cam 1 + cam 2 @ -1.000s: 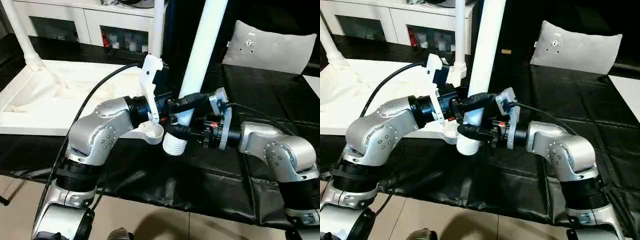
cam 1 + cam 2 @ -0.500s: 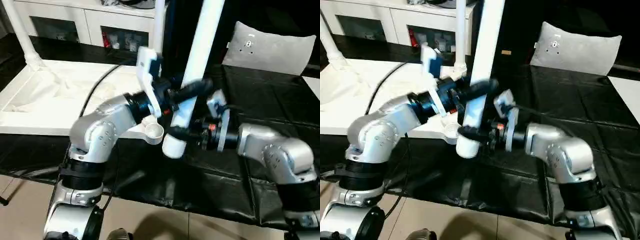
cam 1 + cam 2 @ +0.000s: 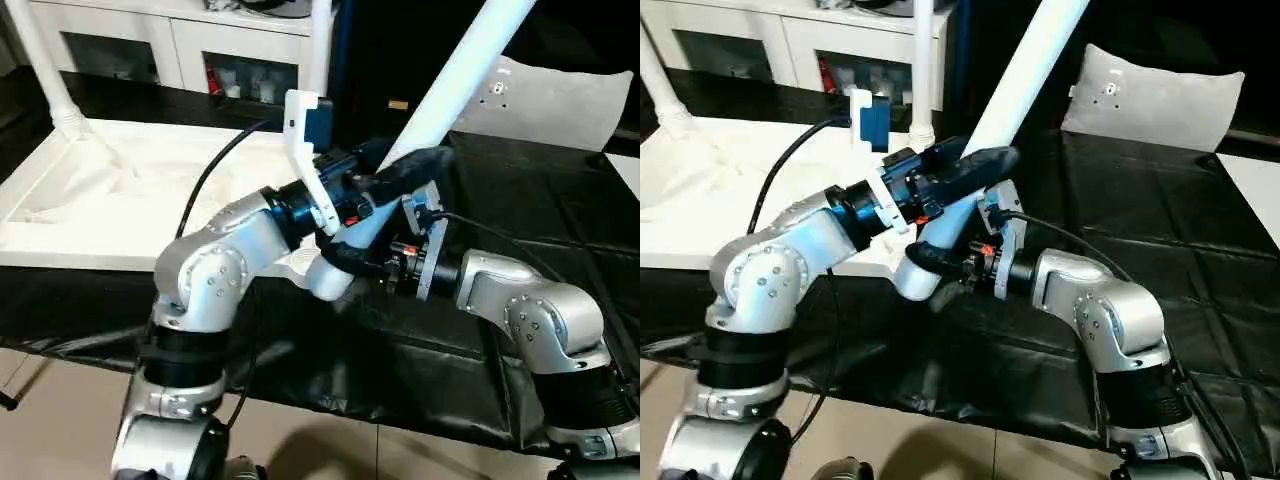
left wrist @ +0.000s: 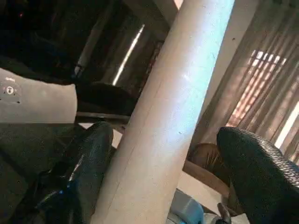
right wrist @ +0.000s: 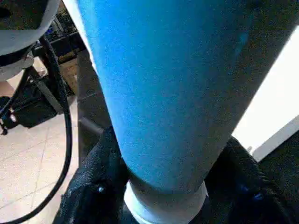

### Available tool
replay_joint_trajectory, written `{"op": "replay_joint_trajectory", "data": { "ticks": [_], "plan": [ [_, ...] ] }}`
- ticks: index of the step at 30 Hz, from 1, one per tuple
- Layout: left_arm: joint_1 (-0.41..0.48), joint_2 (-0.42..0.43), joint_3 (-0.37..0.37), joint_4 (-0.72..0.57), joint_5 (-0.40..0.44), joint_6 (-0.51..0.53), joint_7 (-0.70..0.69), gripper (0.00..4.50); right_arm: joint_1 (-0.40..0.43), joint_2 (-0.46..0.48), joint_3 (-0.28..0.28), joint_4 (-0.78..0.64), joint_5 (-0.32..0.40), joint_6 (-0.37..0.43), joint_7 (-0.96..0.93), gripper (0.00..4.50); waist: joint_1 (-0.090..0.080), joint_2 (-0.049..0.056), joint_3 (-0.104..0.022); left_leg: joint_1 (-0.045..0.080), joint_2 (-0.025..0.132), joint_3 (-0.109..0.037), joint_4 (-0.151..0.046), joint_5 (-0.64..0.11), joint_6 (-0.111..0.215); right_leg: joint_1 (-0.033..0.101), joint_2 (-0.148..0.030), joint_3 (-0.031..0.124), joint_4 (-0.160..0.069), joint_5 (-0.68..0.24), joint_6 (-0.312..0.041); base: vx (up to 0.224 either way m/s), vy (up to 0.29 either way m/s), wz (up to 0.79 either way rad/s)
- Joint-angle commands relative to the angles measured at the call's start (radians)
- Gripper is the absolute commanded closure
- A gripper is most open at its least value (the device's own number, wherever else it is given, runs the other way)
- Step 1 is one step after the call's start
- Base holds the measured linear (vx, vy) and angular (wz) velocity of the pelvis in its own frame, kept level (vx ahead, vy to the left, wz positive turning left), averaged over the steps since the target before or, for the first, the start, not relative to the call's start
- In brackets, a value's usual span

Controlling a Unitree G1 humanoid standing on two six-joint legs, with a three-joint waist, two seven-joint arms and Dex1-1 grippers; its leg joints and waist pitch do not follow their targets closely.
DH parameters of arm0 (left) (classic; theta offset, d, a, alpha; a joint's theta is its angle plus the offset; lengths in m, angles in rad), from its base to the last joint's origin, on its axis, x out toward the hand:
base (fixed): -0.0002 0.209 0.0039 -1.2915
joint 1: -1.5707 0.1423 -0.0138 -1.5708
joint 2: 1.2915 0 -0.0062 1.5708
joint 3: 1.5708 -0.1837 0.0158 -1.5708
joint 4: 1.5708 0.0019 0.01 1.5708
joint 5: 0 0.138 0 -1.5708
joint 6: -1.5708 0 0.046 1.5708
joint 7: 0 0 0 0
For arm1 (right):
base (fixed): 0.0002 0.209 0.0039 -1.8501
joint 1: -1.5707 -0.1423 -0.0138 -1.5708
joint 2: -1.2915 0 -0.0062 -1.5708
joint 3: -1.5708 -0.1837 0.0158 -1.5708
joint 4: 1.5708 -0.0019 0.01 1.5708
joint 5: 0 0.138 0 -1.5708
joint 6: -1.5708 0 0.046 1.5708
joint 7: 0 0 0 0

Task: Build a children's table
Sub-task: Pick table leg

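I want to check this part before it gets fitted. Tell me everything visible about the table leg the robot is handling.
The table leg is a long, tapered round tube of smooth white plastic with a narrower collar at its thick end. It leans steeply, thin end up toward the robot's right, thick end low over the black-covered surface near the tabletop's corner. The right gripper clasps it just above the collar; the left gripper straddles it higher, its fingers apart.

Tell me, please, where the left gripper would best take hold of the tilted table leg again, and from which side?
Probably the smooth round shaft of the leg just above the right gripper, coming in square to its axis from the left: the taper is still thick there, and the threaded foot end is already taken.
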Motion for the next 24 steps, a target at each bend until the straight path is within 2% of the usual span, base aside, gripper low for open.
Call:
{"op": "replay_joint_trajectory", "data": {
  "ticks": [1, 3, 4, 6, 9, 10, 12, 13, 16, 18, 19, 20, 21, 22, 23, 24],
  "plan": [
    [-0.008, -0.021, -0.053, -0.04, -0.027, 0.013, -0.012, 0.19, 0.009, 0.007, 0.02, 0.004, -0.03, -0.009, -0.024, 2.59, -0.001, -0.009, -0.081, 0.031, 0.011, 0.002, -0.058, -0.155, -0.04, 0.026, -0.056, 0.014, -0.082, -0.037, -0.171, 0.0, 0.0, 0.0],
    [-0.011, -0.022, -0.043, -0.04, -0.03, 0.008, -0.01, 0.16, 0.013, 0.013, 0.015, 0.004, -0.032, -0.016, -0.036, 2.59, -0.002, -0.008, -0.081, 0.033, 0.011, 0.002, -0.059, -0.158, -0.042, 0.026, -0.056, 0.014, -0.083, -0.045, -0.17, 0.0, 0.0, 0.0],
    [-0.014, -0.024, -0.028, -0.04, -0.038, 0.004, -0.006, 0.0, 0.016, 0.018, 0.008, 0.003, -0.033, -0.016, -0.052, 2.59, -0.002, -0.007, -0.081, 0.034, 0.011, 0.002, -0.059, -0.161, -0.044, 0.025, -0.056, 0.014, -0.083, -0.047, -0.171, 0.0, 0.0, 0.0],
    [-0.016, -0.02, 0.013, -0.054, -0.069, -0.003, -0.011, 0.0, 0.021, 0.036, -0.025, 0.002, -0.033, -0.03, -0.096, 2.59, -0.003, -0.008, -0.081, 0.032, 0.011, 0.002, -0.059, -0.162, -0.044, 0.025, -0.056, 0.014, -0.083, -0.048, -0.171, 0.0, 0.0, 0.0],
    [-0.013, -0.016, 0.083, -0.09, -0.147, 0.021, 0.0, 0.0, 0.03, 0.054, -0.07, -0.004, -0.038, -0.045, -0.157, 2.59, -0.004, -0.004, -0.079, 0.034, 0.011, 0.001, -0.061, -0.169, -0.058, 0.022, -0.054, 0.013, -0.079, -0.038, -0.183, 0.0, 0.0, 0.0],
    [-0.016, -0.014, 0.111, -0.101, -0.179, 0.041, 0.022, 0.0, 0.039, 0.068, -0.088, -0.007, -0.043, -0.078, -0.179, 2.59, -0.003, -0.002, -0.078, 0.036, 0.01, 0.002, -0.06, -0.173, -0.058, 0.02, -0.053, 0.013, -0.079, -0.036, -0.183, 0.0, 0.0, 0.0],
    [-0.021, 0.001, 0.147, -0.125, -0.21, 0.073, 0.063, 0.0, 0.067, 0.085, -0.112, -0.03, -0.053, -0.117, -0.207, 2.6, -0.005, -0.005, -0.076, 0.034, 0.008, 0.003, -0.06, -0.186, -0.062, 0.02, -0.051, 0.013, -0.079, -0.044, -0.177, 0.0, 0.0, 0.0],
    [-0.02, 0.01, 0.157, -0.135, -0.216, 0.082, 0.073, 0.0, 0.078, 0.091, -0.121, -0.041, -0.055, -0.121, -0.217, 2.6, -0.006, -0.007, -0.072, 0.035, 0.008, 0.003, -0.063, -0.209, -0.059, 0.018, -0.052, 0.013, -0.087, -0.095, -0.157, 0.0, 0.0, 0.0],
    [0.007, 0.051, 0.15, -0.161, -0.168, 0.087, 0.077, 0.0, 0.113, 0.09, -0.127, -0.09, -0.051, -0.099, -0.232, 2.6, -0.008, -0.004, -0.072, 0.035, 0.009, 0.0, -0.067, -0.216, -0.062, 0.017, -0.05, 0.015, -0.09, -0.128, -0.115, 0.0, 0.0, 0.0],
    [0.051, 0.097, 0.127, -0.183, -0.061, 0.05, 0.098, 0.0, 0.148, 0.078, -0.114, -0.142, -0.076, -0.094, -0.262, 2.6, -0.009, -0.002, -0.073, 0.035, 0.009, -0.003, -0.068, -0.215, -0.065, 0.017, -0.05, 0.014, -0.091, -0.131, -0.103, 0.0, 0.0, 0.0],
    [0.097, 0.145, 0.104, -0.202, 0.021, 0.016, 0.118, 0.0, 0.171, 0.076, -0.104, -0.176, -0.101, -0.091, -0.3, 2.6, -0.009, -0.006, -0.077, 0.034, 0.013, -0.004, -0.068, -0.204, -0.068, 0.019, -0.051, 0.014, -0.088, -0.117, -0.088, 0.0, 0.0, 0.0],
    [0.129, 0.178, 0.088, -0.216, 0.075, -0.006, 0.132, 0.0, 0.188, 0.075, -0.097, -0.2, -0.119, -0.089, -0.326, 2.6, -0.011, -0.004, -0.075, 0.031, 0.013, -0.005, -0.071, -0.195, -0.072, 0.018, -0.05, 0.015, -0.091, -0.117, -0.065, 0.0, 0.0, 0.0],
    [0.182, 0.205, 0.087, -0.225, 0.126, -0.027, 0.157, 0.0, 0.206, 0.085, -0.09, -0.222, -0.136, -0.092, -0.355, 2.6, -0.017, 0.003, -0.076, 0.034, 0.01, -0.004, -0.07, -0.203, -0.082, 0.014, -0.048, 0.015, -0.089, -0.127, -0.056, 0.0, 0.0, 0.0],
    [0.204, 0.216, 0.087, -0.23, 0.14, -0.032, 0.17, 0.0, 0.214, 0.091, -0.088, -0.231, -0.142, -0.095, -0.367, 2.6, -0.019, 0.002, -0.078, 0.034, 0.011, -0.005, -0.07, -0.201, -0.086, 0.016, -0.05, 0.015, -0.09, -0.124, -0.054, 0.0, 0.0, 0.0],
    [0.278, 0.23, 0.103, -0.225, 0.212, -0.072, 0.245, 0.0, 0.242, 0.108, -0.08, -0.26, -0.187, -0.09, -0.433, 2.6, -0.03, 0.028, -0.072, 0.034, 0.01, -0.008, -0.073, -0.236, -0.105, 0.005, -0.046, 0.015, -0.094, -0.134, -0.057, 0.0, 0.0, 0.0],
    [0.298, 0.232, 0.109, -0.222, 0.234, -0.08, 0.275, 0.0, 0.251, 0.113, -0.079, -0.268, -0.199, -0.086, -0.452, 2.6, -0.034, 0.02, -0.073, 0.033, 0.01, -0.008, -0.074, -0.246, -0.109, 0.008, -0.044, 0.015, -0.095, -0.133, -0.057, 0.0, 0.0, 0.0]
  ]
}}
